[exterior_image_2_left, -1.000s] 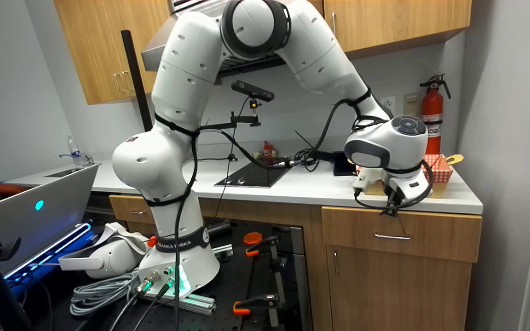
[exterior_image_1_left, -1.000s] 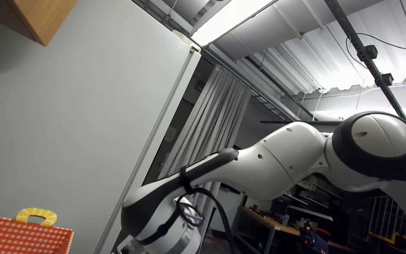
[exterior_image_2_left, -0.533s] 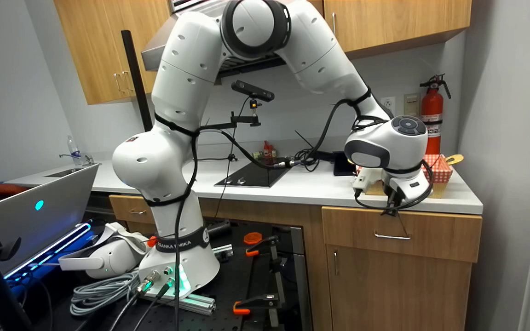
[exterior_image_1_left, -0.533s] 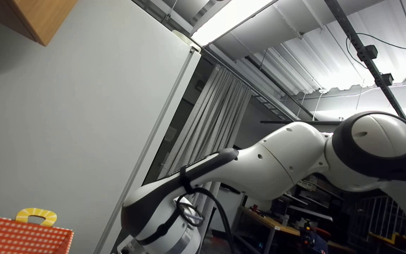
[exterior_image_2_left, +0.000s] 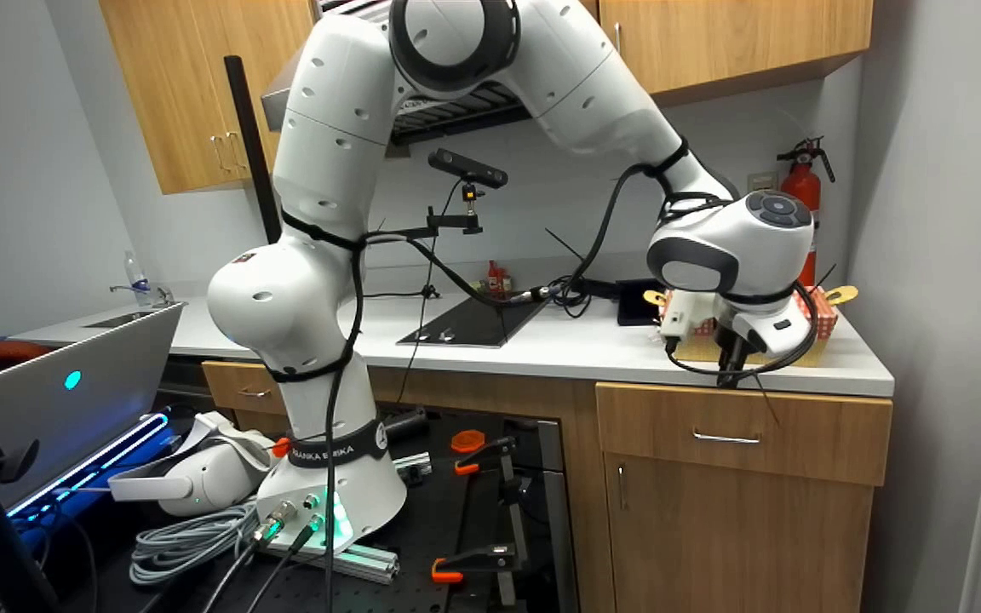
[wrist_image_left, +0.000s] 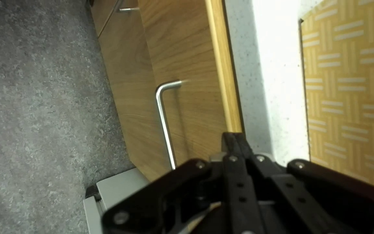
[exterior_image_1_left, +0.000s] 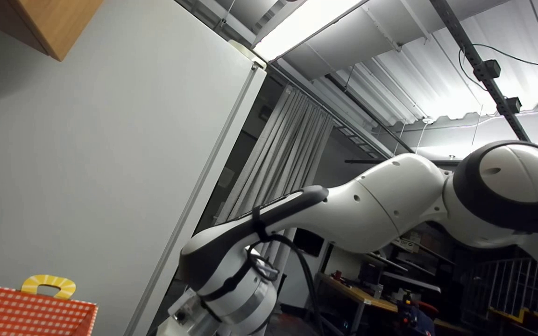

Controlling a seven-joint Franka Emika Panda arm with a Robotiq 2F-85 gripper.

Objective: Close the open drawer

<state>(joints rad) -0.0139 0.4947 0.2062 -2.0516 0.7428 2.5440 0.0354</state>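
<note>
The wooden drawer (exterior_image_2_left: 652, 421) sits under the right end of the counter in an exterior view, its front looking about flush with the cabinet. Its metal handle (exterior_image_2_left: 725, 439) is on the front. In the wrist view the drawer front (wrist_image_left: 193, 48) runs along the counter edge with a thin dark gap, and the handle (wrist_image_left: 163, 120) stands out to the left. My gripper (wrist_image_left: 235, 138) is shut with nothing between its fingertips, over the drawer's top edge; contact cannot be told. In an exterior view the gripper (exterior_image_2_left: 731, 375) is near the counter's front edge, above the handle.
A basket with red checked lining (exterior_image_1_left: 31, 312) and yellow patterned sides (wrist_image_left: 342, 97) stands on the counter (exterior_image_2_left: 576, 358) behind the gripper. A red fire extinguisher (exterior_image_2_left: 800, 187) is by the wall. A cable (exterior_image_2_left: 784, 358) loops around the hand.
The arm has moved during the last half second. In an exterior view the hand has shifted right and slightly up. The drawer shows no visible movement and the gripper looks empty.
</note>
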